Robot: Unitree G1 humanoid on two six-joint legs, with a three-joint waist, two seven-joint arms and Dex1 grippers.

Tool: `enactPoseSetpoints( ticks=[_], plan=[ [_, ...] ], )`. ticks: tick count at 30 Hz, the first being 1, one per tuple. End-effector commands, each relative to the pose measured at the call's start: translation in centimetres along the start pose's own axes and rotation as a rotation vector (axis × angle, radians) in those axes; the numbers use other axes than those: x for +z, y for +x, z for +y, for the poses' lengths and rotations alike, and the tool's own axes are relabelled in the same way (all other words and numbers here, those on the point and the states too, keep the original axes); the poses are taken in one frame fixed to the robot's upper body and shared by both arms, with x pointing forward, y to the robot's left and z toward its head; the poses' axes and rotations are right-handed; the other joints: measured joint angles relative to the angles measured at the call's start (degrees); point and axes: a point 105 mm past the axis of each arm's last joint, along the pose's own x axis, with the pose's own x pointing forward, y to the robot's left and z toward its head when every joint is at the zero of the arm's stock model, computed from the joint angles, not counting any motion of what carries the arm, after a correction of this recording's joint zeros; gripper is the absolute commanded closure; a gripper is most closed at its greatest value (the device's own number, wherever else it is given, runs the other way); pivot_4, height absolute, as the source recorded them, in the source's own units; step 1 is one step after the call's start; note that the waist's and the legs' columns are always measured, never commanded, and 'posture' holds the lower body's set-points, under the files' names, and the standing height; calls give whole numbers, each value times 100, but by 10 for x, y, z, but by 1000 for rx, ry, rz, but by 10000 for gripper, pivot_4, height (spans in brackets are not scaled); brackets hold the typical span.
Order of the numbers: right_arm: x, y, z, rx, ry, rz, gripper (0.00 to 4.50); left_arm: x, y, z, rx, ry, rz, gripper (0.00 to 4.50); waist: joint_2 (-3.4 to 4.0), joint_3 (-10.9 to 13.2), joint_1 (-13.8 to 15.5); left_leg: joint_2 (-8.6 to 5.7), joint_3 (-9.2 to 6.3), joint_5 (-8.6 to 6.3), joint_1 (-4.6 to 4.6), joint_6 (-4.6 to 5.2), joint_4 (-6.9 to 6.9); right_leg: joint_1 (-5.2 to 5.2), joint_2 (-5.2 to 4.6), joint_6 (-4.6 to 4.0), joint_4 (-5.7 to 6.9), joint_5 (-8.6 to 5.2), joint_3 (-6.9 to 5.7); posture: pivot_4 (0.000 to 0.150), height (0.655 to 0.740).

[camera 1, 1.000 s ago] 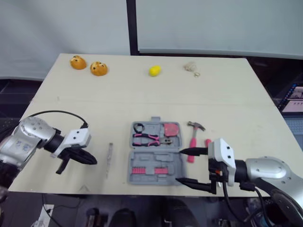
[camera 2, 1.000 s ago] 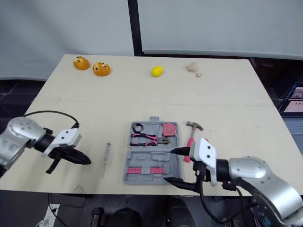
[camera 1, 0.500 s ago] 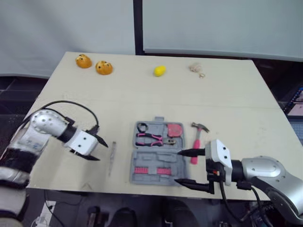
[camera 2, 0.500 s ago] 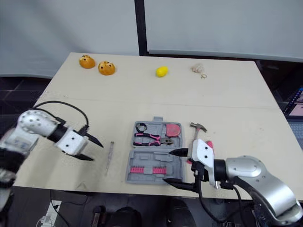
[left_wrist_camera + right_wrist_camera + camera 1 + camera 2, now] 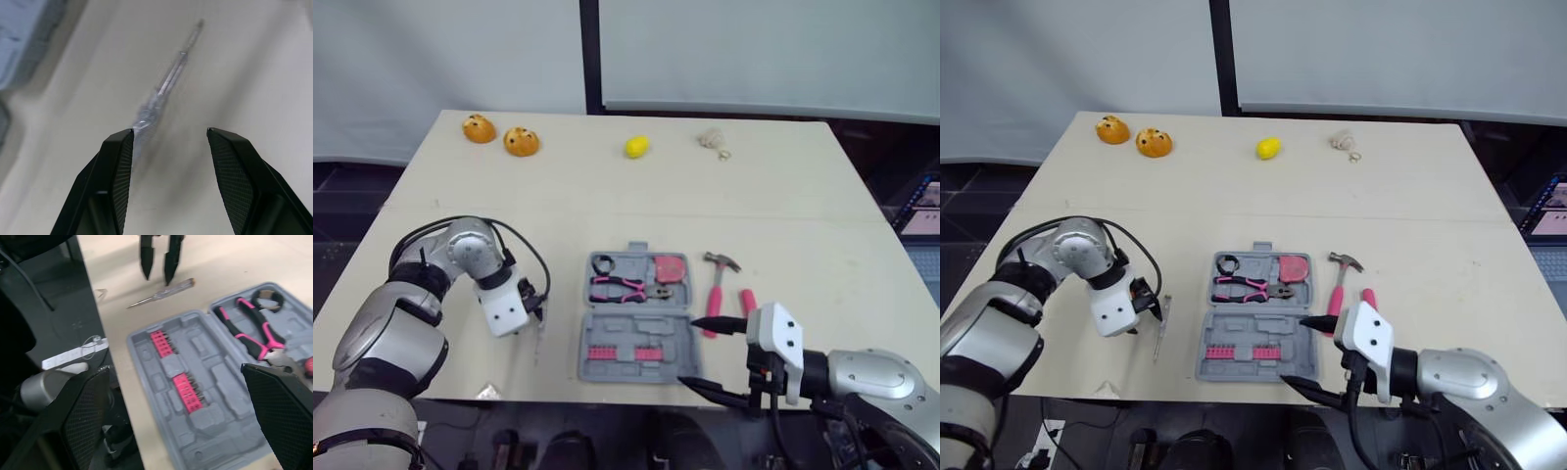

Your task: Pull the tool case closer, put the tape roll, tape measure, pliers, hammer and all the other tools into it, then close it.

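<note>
Table | L hand part open, wrist cam: screwdriver beside one finger | R hand wide by case

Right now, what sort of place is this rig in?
Probably a robotics lab or test bay rather than a real workshop: a plain light table backed by blank white panels, an open tool case laid out on it, and unrelated props such as a lemon set along the far edge.

Screwdriver left of tool case, hammer right of it, pliers inside.
</note>
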Motion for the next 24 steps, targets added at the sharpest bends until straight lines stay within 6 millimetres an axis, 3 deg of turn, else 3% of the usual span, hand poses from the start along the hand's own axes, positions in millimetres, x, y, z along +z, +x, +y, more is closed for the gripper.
enactPoseSetpoints(
  ticks=[1,9,12,14,16,24],
  plan=[
    [9,-3,0,-20,-37,-27,0,-1,3,3,-16,45,21,19408,-1,-1,4,1,-1,-1,0,2,0,0,-1,0,0,0,1,1500,7370],
    [11,-7,1,-30,-32,-22,0,-6,18,10,-35,73,78,19408,1,-5,12,20,1,-2,3,5,0,3,0,5,0,3,1,1500,7370],
    [10,-10,0,-39,-31,-16,0,-11,21,4,-84,62,111,27864,25,-22,25,19,-2,-1,11,7,0,11,0,5,4,3,3,1500,7370],
    [10,-12,-1,-44,-31,-13,0,-14,23,3,-96,55,126,37966,50,-36,34,16,-2,-5,15,20,0,13,-1,6,5,4,4,1500,7370],
    [11,-12,0,-46,-31,-13,0,-14,24,4,-88,55,126,44202,65,-46,34,12,-4,-6,15,28,0,15,-2,8,6,5,10,1500,7370],
    [12,-13,1,-41,-25,-19,0,-14,-1,-1,-12,-58,76,44202,43,-36,5,13,-5,2,12,19,0,11,8,8,14,6,15,1500,7370]
  ],
)
